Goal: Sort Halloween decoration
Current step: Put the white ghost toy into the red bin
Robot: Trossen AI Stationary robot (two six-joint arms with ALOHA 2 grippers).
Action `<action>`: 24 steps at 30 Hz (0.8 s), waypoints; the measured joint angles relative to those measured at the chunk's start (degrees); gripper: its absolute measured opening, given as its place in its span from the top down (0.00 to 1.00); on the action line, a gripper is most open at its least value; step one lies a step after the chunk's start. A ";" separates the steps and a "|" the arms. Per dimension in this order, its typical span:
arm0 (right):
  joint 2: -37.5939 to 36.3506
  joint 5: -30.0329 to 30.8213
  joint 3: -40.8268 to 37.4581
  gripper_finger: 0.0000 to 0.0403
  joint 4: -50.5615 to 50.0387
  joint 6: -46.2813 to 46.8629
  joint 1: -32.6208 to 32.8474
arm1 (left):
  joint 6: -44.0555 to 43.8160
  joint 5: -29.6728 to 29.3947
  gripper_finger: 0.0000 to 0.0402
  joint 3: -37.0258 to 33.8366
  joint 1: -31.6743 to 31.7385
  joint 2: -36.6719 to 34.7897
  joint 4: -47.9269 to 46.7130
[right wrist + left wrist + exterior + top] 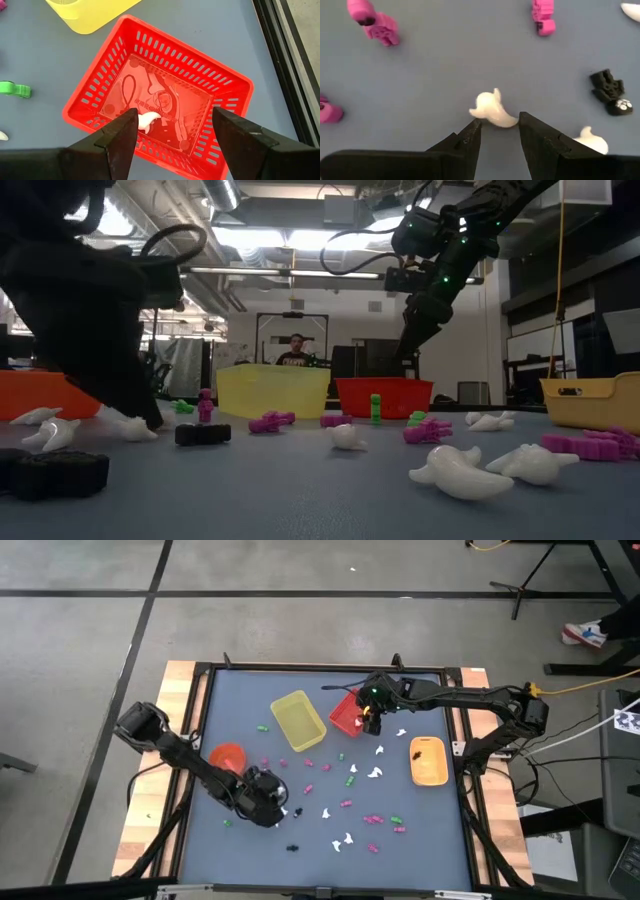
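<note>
Small white, pink, green and black trinkets (375, 820) lie scattered on the blue-grey table mat. My left gripper (497, 130) is low over the mat near its near-left part (275, 808), open. A white ghost trinket (492, 111) lies on the mat just ahead of its fingertips. A black trinket (610, 92) and pink ones (377, 25) lie nearby. My right gripper (175, 125) hangs open above the red bin (343, 718). One white trinket (147, 120) lies on the floor of that bin. My left gripper comes at the white ghost from above, its open fingertips either side of the ghost's tail end (510, 121). The ghost lies flat on the mat. I cannot tell whether a finger (532, 130) touches it.
A yellow bin (298, 722) stands beside the red one. An orange bowl (227, 755) sits left of centre and an orange tray (428, 762) to the right, holding a dark trinket. The black table frame (465, 740) rims the mat. A person (295, 352) sits beyond the table.
</note>
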 joint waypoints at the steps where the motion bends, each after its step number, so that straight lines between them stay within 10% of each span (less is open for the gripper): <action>1: 0.00 0.00 0.00 0.37 0.02 0.00 0.00 | -0.14 -0.34 0.70 0.00 -0.01 0.08 0.04; 24: 0.00 0.00 0.00 0.37 0.09 0.01 0.00 | -4.65 -4.33 0.70 0.00 2.54 0.12 0.10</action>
